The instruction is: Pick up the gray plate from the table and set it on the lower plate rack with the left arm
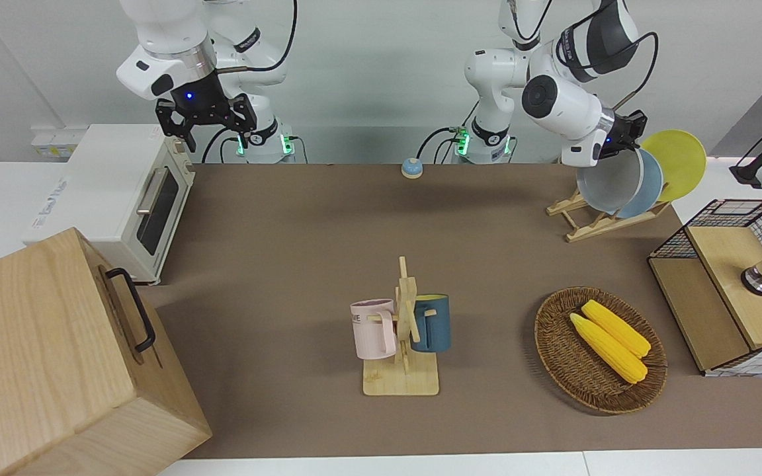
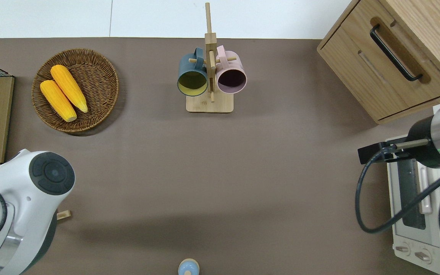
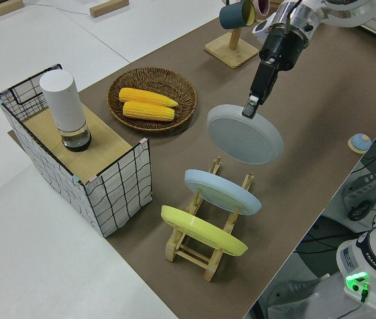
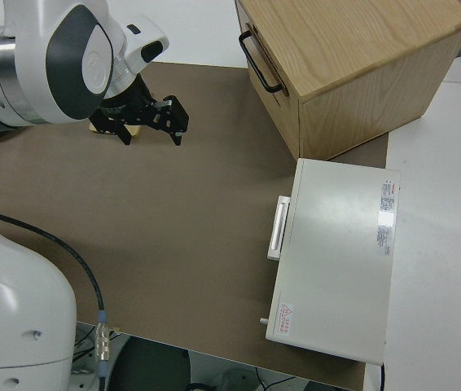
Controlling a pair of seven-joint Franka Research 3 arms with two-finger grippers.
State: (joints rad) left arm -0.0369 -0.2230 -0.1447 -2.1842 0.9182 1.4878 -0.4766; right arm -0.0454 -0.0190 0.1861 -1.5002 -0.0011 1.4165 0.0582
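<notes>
A pale gray plate [image 3: 246, 134] hangs in the air at the centre of the left side view, tilted so its face slants down toward the wooden rack below it. The left gripper [image 3: 250, 104] pinches the plate by its upper rim, fingers closed on the edge, which leaves the rest of the plate free to slide between pegs. In the front view the same plate [image 1: 607, 186] sits at the upper right of the frame, just in front of the other plates.

Below the plate, in the lower middle of the left side view, stands the lower plate rack [image 3: 208, 254], a small light-wood frame with upright pegs. It already carries a light-blue plate [image 3: 222, 191] and, lower in the frame, a yellow plate [image 3: 202, 230], both leaning at the same slant. The gray plate's tilt seems chosen to match that slant. It appears not yet seated in a slot; the empty end of the rack lies under it.

In the overhead view the left arm's white body fills the lower left corner and hides plate and rack.

Further out, at the upper left of the left side view, a wicker basket [image 3: 179, 84] holds two yellow corn cobs [image 3: 147, 104], and a wire-sided box [image 3: 119, 184] stands at the left edge. The right arm is parked, its right gripper [image 1: 202, 123] with fingers apart and empty, at the upper left of the front view.
</notes>
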